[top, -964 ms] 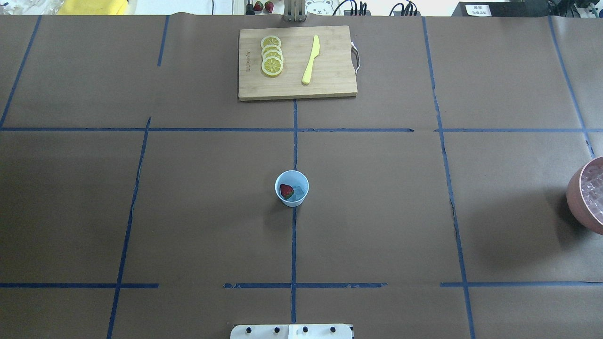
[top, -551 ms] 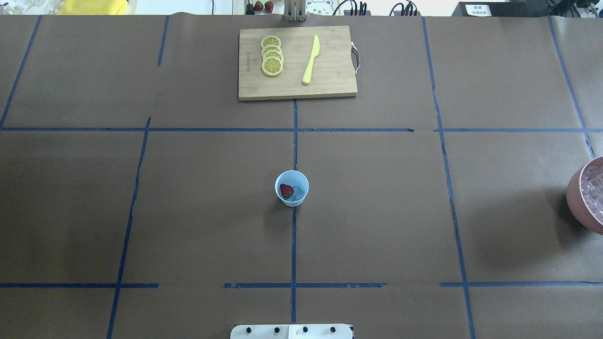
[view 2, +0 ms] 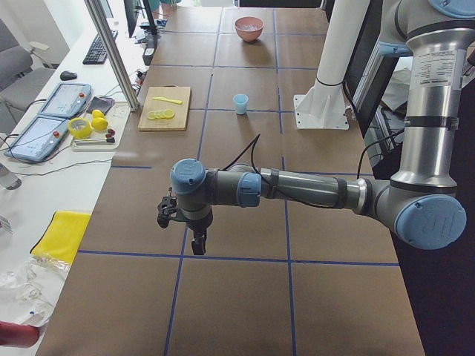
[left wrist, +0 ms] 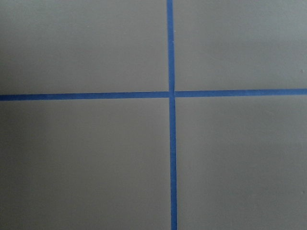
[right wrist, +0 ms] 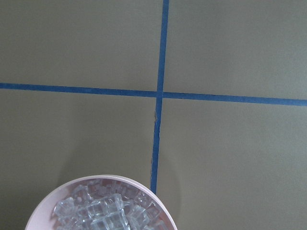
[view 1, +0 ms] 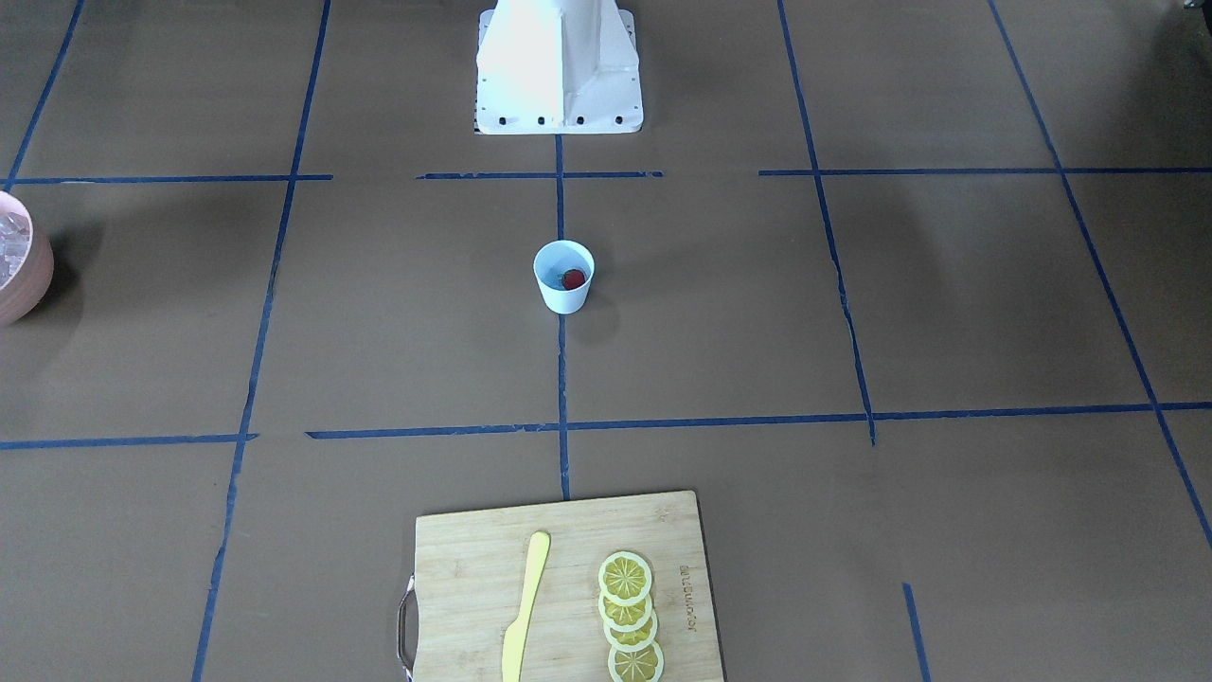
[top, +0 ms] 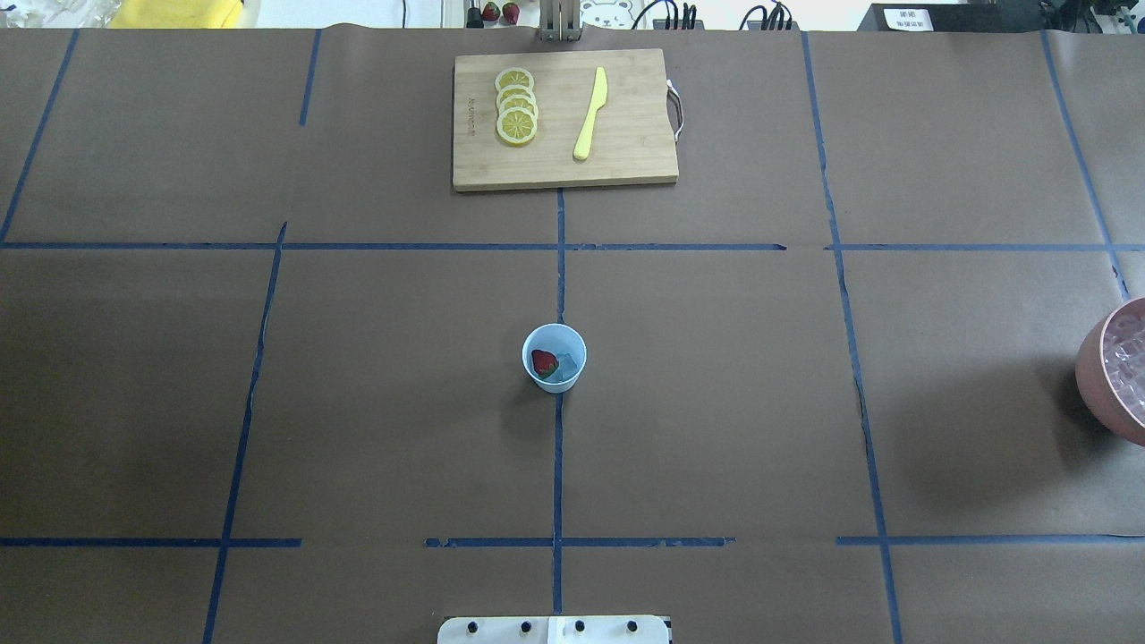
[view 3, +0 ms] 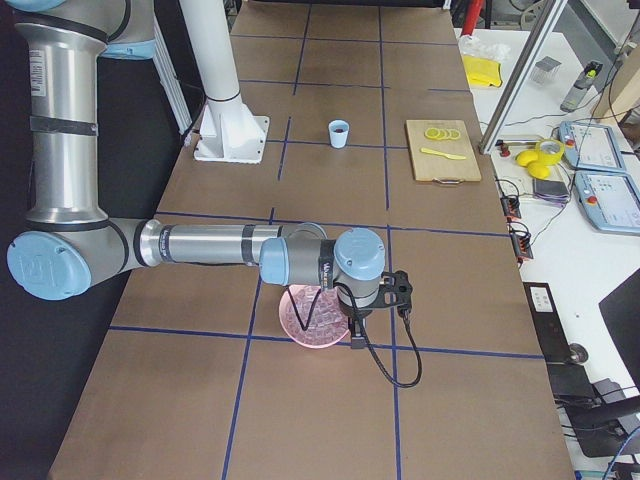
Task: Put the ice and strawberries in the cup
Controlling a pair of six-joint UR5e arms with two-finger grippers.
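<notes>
The pale blue cup (top: pixel 555 358) stands upright at the table's middle, also seen as the cup (view 1: pixel 563 277) in the front view. Inside it lie a red strawberry (top: pixel 543 362) and a clear ice cube (top: pixel 565 365). More ice (right wrist: pixel 103 211) fills the pink bowl (top: pixel 1118 371) at the right edge. My left gripper (view 2: pixel 198 249) hangs over bare table far to the left of the cup; it shows only in the left side view, and it is empty, but I cannot tell whether it is open or closed. My right gripper (view 3: pixel 356 334) hangs at the pink bowl (view 3: pixel 315 315); I cannot tell its state either.
A wooden cutting board (top: pixel 564 119) at the far middle carries several lemon slices (top: pixel 516 107) and a yellow knife (top: pixel 590 114). The robot's white base (view 1: pixel 559 66) stands at the near edge. Blue tape lines cross the brown table cover.
</notes>
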